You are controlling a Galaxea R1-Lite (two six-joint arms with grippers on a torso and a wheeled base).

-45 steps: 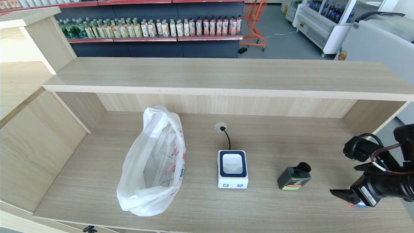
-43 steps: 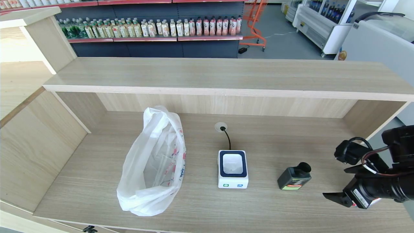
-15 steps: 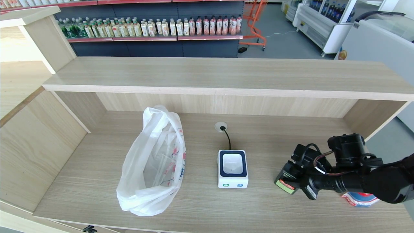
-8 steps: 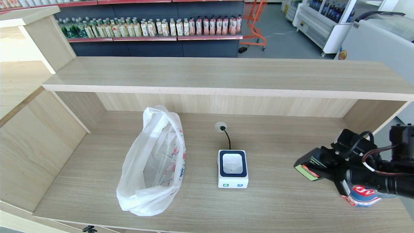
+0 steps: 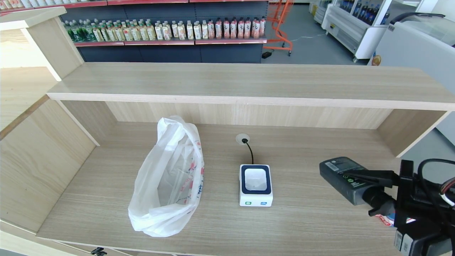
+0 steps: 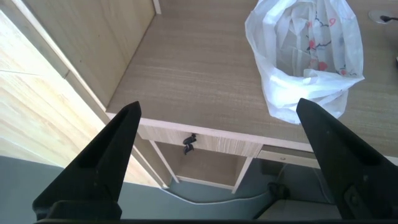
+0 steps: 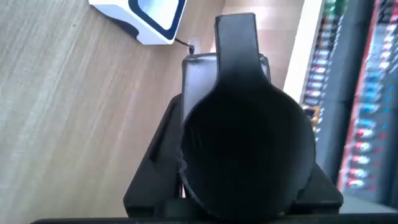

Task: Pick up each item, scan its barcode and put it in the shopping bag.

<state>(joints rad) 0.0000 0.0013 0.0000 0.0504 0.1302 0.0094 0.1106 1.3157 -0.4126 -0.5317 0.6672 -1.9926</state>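
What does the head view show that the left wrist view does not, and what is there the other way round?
Head view, not the left wrist view: the scanner with its cable, and the right gripper shut on the dark bottle, held to the scanner's right. Left wrist view, not the head view: the left gripper, fingers wide open, out past the front edge of the counter. Both: the white shopping bag, lying open-mouthed on the counter.
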